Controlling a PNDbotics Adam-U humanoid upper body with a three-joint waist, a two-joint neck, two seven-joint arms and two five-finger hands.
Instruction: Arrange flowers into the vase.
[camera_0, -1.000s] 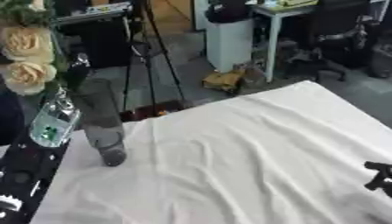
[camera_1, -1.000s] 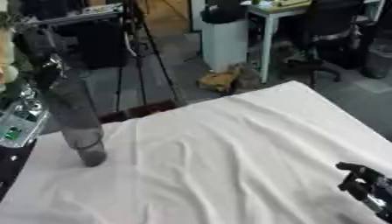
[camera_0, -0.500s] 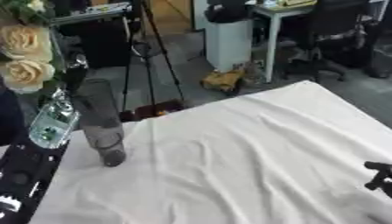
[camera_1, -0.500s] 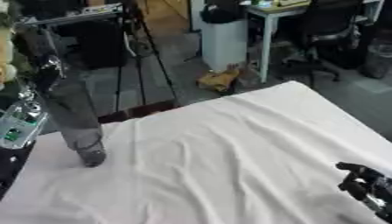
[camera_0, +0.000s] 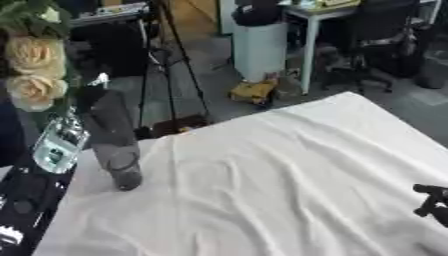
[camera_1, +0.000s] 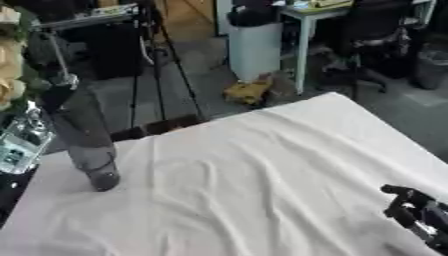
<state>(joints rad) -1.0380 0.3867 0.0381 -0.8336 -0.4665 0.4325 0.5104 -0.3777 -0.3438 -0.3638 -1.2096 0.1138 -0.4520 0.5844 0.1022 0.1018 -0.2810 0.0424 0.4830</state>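
In the left eye view, the vase (camera_0: 114, 145) stands tilted near the table's (camera_0: 289, 170) left edge, with cream flowers (camera_0: 35, 75) above it at the far left corner. In the right eye view, the right hand (camera_1: 418, 219) shows at the table's near right corner, holding nothing; whether its fingers are curled cannot be told.

Office — desk (camera_0: 332, 10), swivel chair (camera_0: 372, 45), tripod (camera_0: 171, 60)

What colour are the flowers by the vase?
Cream-yellow roses with green leaves, best seen in the left eye view.
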